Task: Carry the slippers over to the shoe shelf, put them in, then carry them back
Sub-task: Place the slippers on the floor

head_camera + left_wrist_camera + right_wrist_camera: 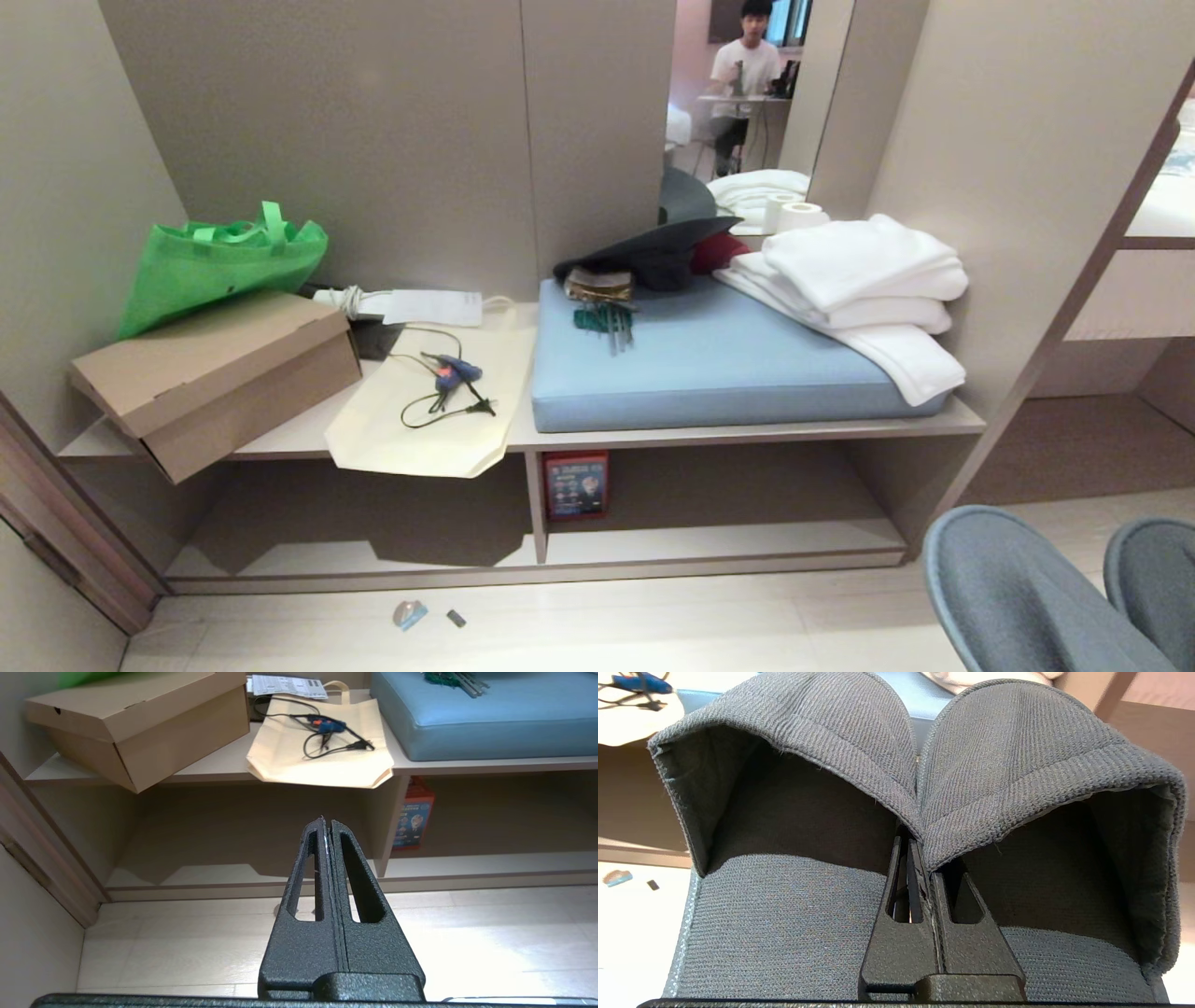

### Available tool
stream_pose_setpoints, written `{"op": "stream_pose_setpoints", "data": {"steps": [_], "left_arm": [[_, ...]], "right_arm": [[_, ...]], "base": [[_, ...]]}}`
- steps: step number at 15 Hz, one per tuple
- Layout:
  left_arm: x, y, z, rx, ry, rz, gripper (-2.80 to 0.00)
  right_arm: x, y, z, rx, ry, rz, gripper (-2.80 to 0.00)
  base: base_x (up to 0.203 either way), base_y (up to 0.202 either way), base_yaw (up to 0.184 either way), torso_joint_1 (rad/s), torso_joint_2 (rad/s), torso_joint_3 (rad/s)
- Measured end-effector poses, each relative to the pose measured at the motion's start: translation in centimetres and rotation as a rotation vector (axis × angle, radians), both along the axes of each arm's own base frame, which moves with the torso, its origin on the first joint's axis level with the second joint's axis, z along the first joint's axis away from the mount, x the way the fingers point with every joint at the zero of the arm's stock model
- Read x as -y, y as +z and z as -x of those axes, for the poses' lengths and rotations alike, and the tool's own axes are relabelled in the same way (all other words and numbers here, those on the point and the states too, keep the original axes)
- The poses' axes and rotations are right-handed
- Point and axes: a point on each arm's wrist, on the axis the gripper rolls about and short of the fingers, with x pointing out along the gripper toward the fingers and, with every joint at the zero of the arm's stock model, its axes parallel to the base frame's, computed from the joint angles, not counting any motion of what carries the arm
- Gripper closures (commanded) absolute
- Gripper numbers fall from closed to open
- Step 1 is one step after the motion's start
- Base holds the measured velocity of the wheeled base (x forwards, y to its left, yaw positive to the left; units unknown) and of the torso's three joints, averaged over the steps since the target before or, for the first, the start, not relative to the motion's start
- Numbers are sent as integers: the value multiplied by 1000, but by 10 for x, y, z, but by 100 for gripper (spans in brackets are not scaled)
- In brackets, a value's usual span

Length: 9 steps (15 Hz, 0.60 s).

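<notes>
Right gripper (924, 858), pinched on the slippers' (859, 756) inner edges; we judge both still short of the shoe shelf (719, 541), nothing stowed yet.

I see dark grey knitted slippers (896, 765), a taupe shoe shelf (709, 434) with a red box inside, a pale blue cushion (719, 359), and a green bag (219, 261).

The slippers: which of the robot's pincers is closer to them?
Right. The right pincer is shut on the slippers where their inner edges meet; the left pincer is shut, empty, facing the shoe shelf.
</notes>
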Motion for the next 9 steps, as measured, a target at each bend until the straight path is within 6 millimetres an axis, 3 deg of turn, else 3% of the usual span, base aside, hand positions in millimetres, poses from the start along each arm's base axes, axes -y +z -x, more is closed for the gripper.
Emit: {"op": "stream_pose_setpoints", "data": {"steps": [9], "left_arm": [[0, 0, 0, 0, -1, 0, 0]], "right_arm": [[0, 0, 0, 1, 0, 3, 0]], "base": [[0, -197, 2, 2, 3, 2]]}}
